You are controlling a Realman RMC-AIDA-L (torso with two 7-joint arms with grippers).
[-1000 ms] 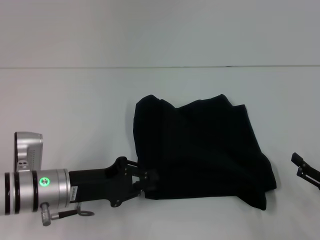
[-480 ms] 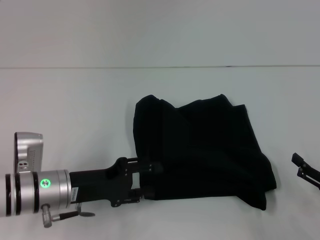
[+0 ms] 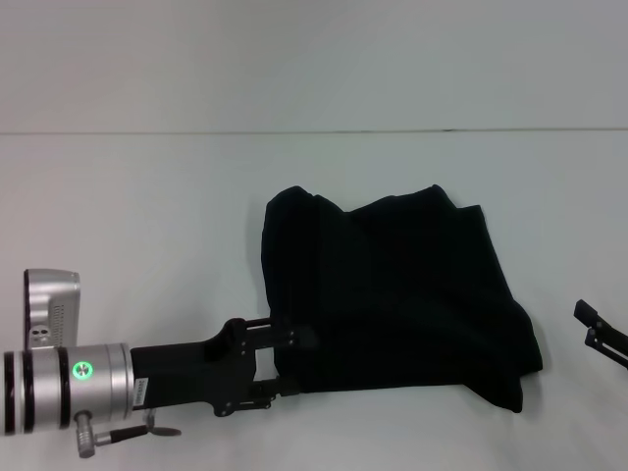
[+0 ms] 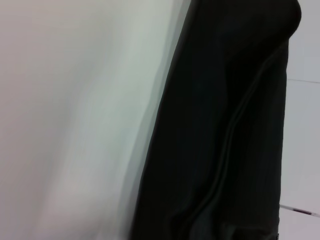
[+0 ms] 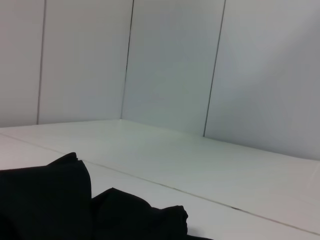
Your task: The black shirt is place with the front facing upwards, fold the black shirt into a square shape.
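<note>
The shirt (image 3: 392, 299) lies folded in a lumpy, roughly square heap at centre right of the head view on the white desk (image 3: 147, 216); its lettering and neck label are hidden, only plain black cloth showing. The left claw (image 3: 287, 361) sits at the heap's lower-left corner, fingers spread apart, the upper finger over the hem and the lower at the edge; black on black, so contact is hard to judge. The right claw (image 3: 601, 334) is cut off at the right edge, its state impossible to tell. Since a second ago the left claw has opened from a pinch and drawn back slightly toward lower left; the shirt has not shifted.
</note>
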